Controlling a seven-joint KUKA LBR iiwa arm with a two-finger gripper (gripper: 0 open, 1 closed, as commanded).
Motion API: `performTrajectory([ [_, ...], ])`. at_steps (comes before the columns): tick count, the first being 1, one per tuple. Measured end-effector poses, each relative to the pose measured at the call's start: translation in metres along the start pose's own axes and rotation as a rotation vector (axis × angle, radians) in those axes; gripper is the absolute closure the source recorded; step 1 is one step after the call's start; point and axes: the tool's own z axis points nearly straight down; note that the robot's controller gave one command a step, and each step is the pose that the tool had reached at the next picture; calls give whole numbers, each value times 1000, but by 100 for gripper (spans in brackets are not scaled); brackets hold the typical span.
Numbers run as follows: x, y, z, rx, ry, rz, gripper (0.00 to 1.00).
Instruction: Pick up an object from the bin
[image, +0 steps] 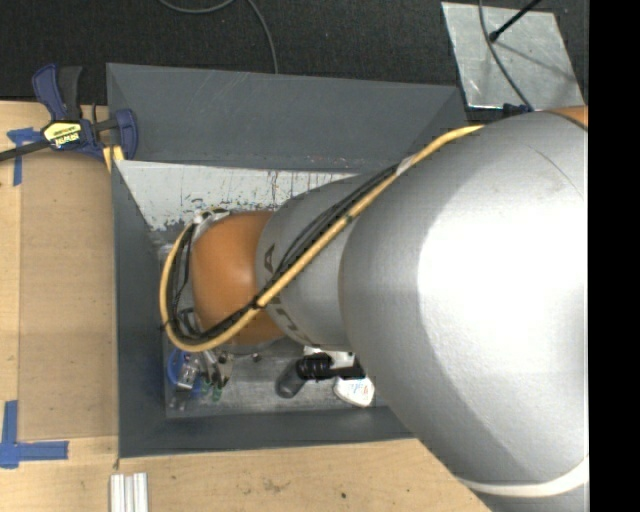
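Note:
Part of my gripper (214, 368) pokes out dark below the arm's orange cover, low at the bin's near left corner. A small blue and green thing (185, 378) lies right beside it on the left, touching or nearly so. To the right, on the bin floor, lies a black cylindrical thing (300, 373) with a white band. A white rounded thing (355, 391) sits next to that, close to the near wall.
The arm and its orange cover with yellow and black cables span most of the bin from the right and hide the floor beneath. The bin's near wall and left wall stand close to the gripper.

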Motion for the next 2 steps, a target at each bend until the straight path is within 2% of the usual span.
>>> performTrajectory([
  [1, 2, -2, -17, 10, 9, 0, 100],
  [2, 0, -1, -39, 5, 5, 1, 100],
])
